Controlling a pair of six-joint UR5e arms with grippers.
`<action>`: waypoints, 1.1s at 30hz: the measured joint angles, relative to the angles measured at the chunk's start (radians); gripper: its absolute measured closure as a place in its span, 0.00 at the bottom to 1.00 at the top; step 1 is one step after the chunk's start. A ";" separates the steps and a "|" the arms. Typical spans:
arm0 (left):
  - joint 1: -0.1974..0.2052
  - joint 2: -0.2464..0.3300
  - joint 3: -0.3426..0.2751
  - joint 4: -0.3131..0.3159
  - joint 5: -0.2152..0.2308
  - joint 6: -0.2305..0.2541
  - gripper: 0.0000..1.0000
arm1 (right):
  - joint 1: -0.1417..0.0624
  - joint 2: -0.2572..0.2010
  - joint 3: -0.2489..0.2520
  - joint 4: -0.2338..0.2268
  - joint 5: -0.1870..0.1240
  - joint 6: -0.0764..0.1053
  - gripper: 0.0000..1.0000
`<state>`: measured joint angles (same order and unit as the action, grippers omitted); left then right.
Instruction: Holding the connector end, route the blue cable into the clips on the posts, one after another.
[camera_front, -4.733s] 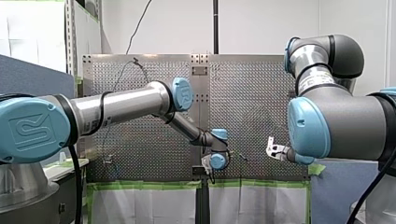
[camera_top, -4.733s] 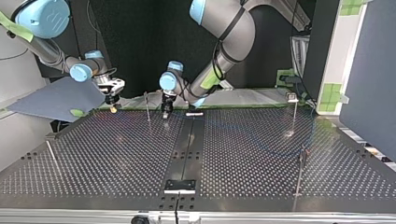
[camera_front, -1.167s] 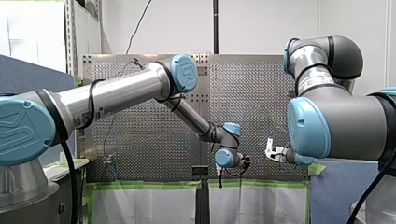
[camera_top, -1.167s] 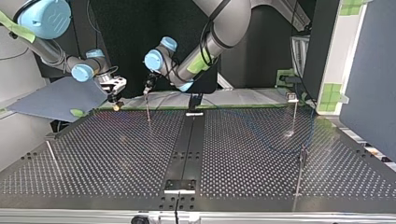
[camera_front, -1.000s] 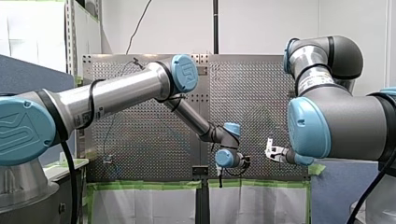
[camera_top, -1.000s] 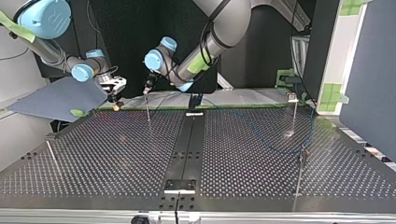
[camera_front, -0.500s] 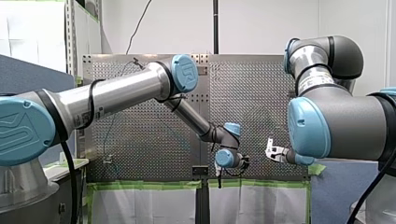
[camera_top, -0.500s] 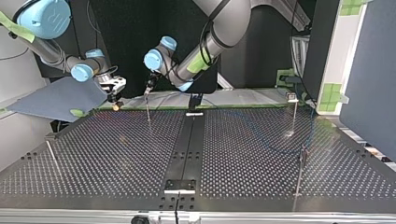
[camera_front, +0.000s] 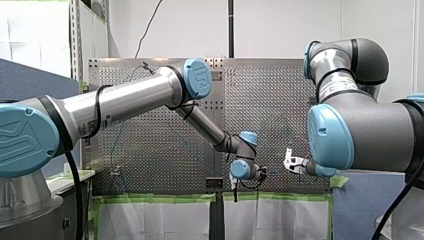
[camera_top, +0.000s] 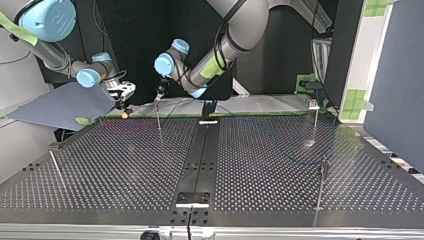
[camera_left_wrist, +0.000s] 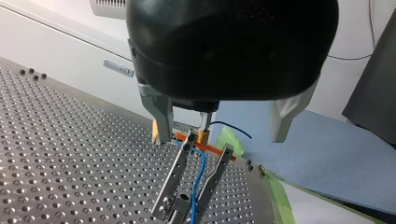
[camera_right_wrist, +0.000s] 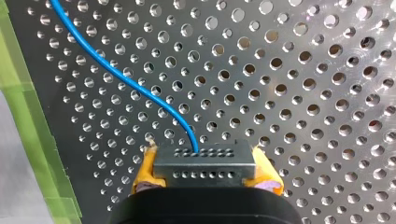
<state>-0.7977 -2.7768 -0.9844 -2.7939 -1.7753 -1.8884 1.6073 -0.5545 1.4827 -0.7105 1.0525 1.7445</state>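
Observation:
The blue cable (camera_left_wrist: 200, 171) runs through a metal clip (camera_left_wrist: 173, 179) on top of a thin post (camera_top: 158, 119) at the back of the top view, left of centre. My left gripper (camera_left_wrist: 219, 137) hangs over that clip, open, its metal fingers (camera_left_wrist: 159, 116) wide apart on either side and touching nothing. In the top view it (camera_top: 160, 92) sits just above the post. My right gripper (camera_right_wrist: 205, 175) is shut on the black connector (camera_right_wrist: 204, 161) with its yellow pads (camera_right_wrist: 145, 170). The cable (camera_right_wrist: 126, 81) leaves the connector across the perforated table. That gripper (camera_top: 123, 108) hovers beside the post.
More thin posts stand at the top view's right (camera_top: 316, 122), front right (camera_top: 322, 185) and front left (camera_top: 54, 165). A grey-blue board (camera_top: 60, 105) lies past the table's back left corner. Green tape (camera_right_wrist: 28, 116) lines the table edge.
Since several seconds ago my left arm has swung from the table's middle to the post at the top view's left. Over the last second nothing has visibly moved.

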 joint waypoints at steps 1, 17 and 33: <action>0.000 0.000 0.000 -0.001 0.000 -0.001 0.00 | 0.000 0.000 0.000 0.000 0.000 0.000 1.00; -0.005 0.056 -0.062 -0.045 -0.007 -0.022 0.00 | 0.001 0.001 0.000 0.001 -0.001 0.000 1.00; -0.006 0.208 -0.214 0.102 -0.085 -0.083 0.00 | 0.002 0.001 0.000 0.001 -0.004 -0.001 1.00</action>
<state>-0.8034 -2.5684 -1.1986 -2.6921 -1.8603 -1.9719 1.6090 -0.5532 1.4827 -0.7098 1.0483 1.7431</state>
